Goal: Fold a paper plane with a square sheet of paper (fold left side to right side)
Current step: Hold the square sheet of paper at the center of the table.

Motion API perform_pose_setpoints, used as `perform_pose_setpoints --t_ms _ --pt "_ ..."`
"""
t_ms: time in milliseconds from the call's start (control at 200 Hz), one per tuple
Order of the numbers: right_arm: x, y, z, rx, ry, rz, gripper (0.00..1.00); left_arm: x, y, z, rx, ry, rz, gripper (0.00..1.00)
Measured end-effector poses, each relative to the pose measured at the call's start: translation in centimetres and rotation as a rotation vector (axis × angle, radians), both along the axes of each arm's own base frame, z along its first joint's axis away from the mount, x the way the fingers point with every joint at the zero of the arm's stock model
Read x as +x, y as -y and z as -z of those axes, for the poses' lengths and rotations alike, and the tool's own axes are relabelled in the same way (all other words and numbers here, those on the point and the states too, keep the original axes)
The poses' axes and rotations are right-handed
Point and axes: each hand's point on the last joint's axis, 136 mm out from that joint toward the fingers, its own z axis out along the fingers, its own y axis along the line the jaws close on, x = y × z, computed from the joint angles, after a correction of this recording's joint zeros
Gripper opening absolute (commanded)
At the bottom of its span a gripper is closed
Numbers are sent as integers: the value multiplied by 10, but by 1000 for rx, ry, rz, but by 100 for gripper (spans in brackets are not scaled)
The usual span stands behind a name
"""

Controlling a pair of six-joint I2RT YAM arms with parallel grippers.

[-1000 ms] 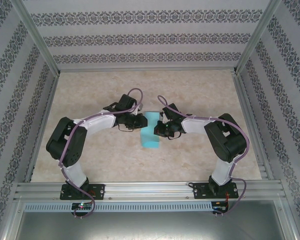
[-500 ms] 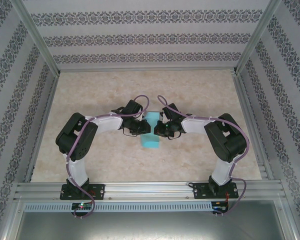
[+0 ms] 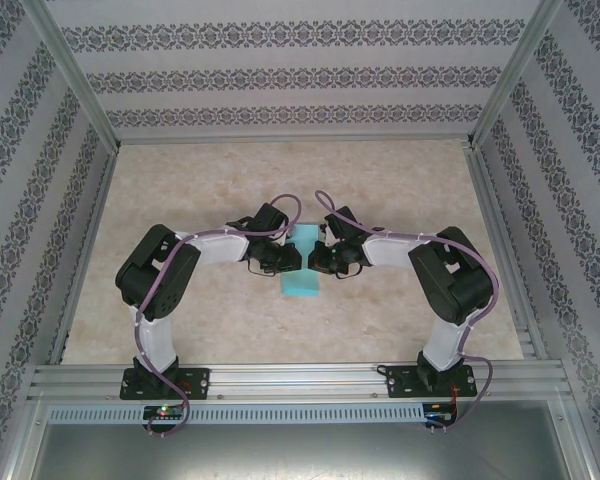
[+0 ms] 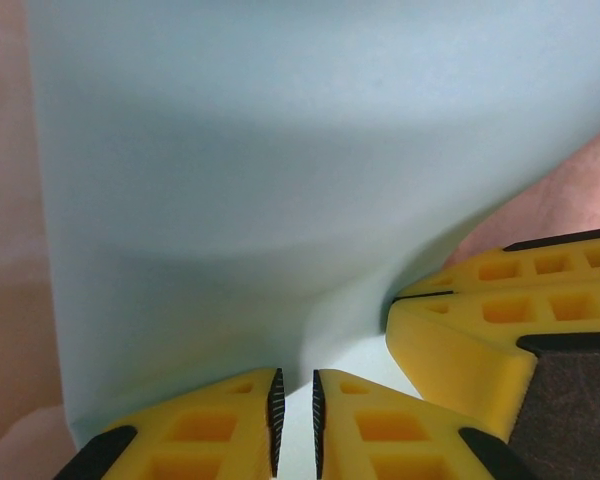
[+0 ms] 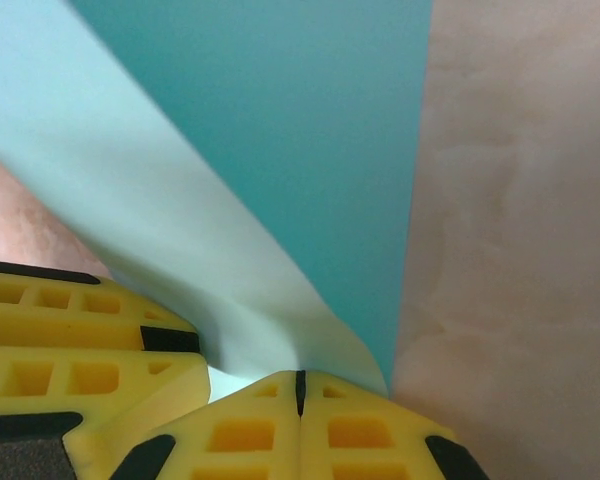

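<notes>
Top external view had the square sheet of paper mid-table, folded narrow, btwn both grippers. Left wrist view showed left gripper nearly closed, pressing on the paper. Right wrist view: right gripper fully closed on lifted flap, other gripper's yellow fingers alongside.

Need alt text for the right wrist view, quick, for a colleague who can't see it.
The right pincer, yellow fingers shut, pinches the lifted edge of the turquoise paper above the beige table. The left pincer's yellow fingers sit close at lower left.
</notes>
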Motion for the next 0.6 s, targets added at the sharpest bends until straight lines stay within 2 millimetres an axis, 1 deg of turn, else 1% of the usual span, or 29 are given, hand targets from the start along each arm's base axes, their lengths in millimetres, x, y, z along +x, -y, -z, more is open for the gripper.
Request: perform_pose_setpoints --t_ms 80,155,315,415,490,600 --pt "-1 1 -3 6 -1 -6 5 0 0 0 0 0 1 20" --pt "3 1 -12 31 12 -2 4 0 0 0 2 1 0 20" --pt "24 4 -32 88 60 24 4 0 0 0 3 2 0 20" --pt "39 -4 -42 116 89 22 3 0 0 0 4 1 0 20" --pt "48 -11 -42 132 97 19 3 0 0 1 6 2 -1 20" --pt "56 -16 -32 133 77 23 3 -1 1 0 9 5 2 20"
